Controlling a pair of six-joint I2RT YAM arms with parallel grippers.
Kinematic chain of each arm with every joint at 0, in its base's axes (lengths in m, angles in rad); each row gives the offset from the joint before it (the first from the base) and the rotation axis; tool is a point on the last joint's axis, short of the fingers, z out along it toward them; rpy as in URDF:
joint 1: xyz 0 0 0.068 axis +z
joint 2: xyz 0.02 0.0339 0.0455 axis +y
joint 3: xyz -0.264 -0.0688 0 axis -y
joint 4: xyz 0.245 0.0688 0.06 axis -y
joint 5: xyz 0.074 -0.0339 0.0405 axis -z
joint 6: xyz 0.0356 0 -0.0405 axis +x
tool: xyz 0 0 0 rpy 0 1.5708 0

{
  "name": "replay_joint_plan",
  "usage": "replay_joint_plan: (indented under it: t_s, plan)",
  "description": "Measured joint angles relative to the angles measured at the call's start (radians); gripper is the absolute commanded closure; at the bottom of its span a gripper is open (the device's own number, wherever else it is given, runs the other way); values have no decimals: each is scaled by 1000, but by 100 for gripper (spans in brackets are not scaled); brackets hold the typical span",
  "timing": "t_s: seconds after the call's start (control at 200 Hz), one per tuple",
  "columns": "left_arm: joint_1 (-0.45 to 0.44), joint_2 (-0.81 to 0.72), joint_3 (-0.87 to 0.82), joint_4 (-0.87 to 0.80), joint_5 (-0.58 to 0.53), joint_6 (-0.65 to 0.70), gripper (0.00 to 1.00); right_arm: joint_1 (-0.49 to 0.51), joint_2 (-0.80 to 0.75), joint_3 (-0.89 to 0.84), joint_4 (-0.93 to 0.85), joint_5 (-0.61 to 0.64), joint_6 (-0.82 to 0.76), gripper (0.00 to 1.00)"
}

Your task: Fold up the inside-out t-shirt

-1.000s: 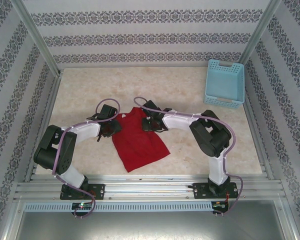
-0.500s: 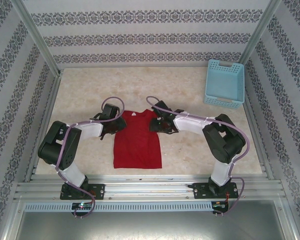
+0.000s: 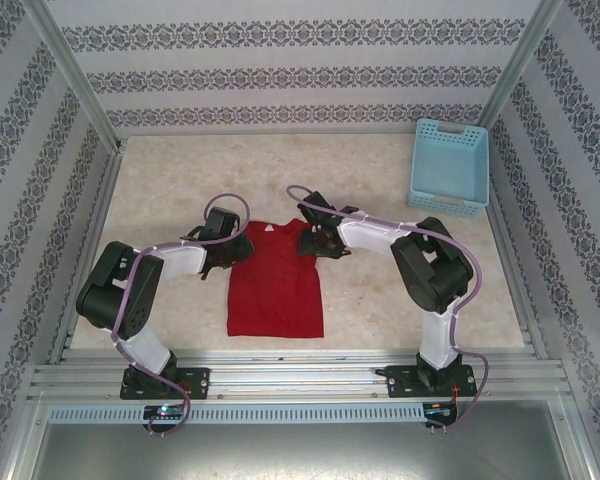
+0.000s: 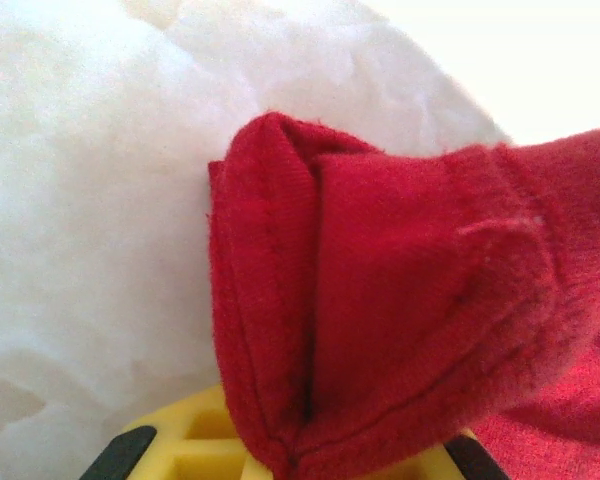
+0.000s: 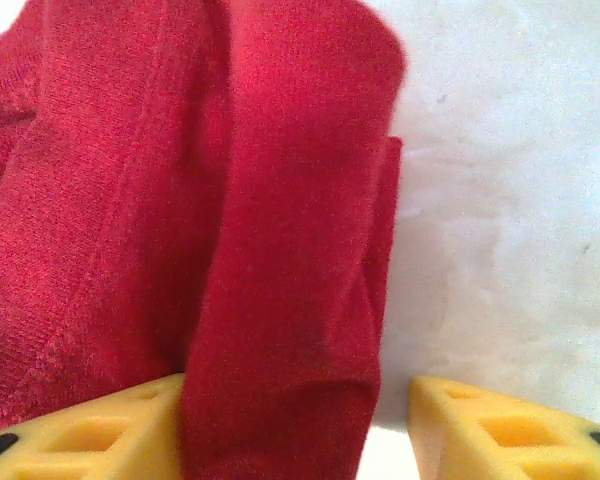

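A light blue rectangular plastic basket [image 3: 449,167] with perforated walls is sitting in the upper right of the top view, at the far right corner of the desk and close to the right wall. The beige, marbled desk [image 3: 160,185] is lying bare across the upper left. White walls [image 3: 280,70] with dark floral bands are enclosing it on three sides. Silver metal posts [image 3: 75,75] are rising at both far corners, and ribbed aluminium rails [image 3: 300,378] are running along the lower part.

loc: robot lab test cell | evid: alu frame [image 3: 76,80], printed backdrop walls [image 3: 300,75], mount rail [image 3: 300,378]
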Motion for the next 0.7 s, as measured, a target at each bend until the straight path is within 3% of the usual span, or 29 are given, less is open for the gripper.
replay_joint_plan:
  t_s: [0.125, 0.26, 0.37, 0.699]
  plan:
    - [0, 0, -6, 14, 14, 0, 93, 1, 15, 21, -26, 21, 5, 82]
    - [-1, -2, -20, 37, 19, 0, 97, 16, 17, 15, 42, -5, 3, 94]
    - [-1, -30, -42, 39, 19, -1, 99, 22, -19, -35, 94, -14, -4, 100]
    - [2, -248, -45, 7, 13, 5, 100, -53, -262, -121, 143, -71, -31, 100]
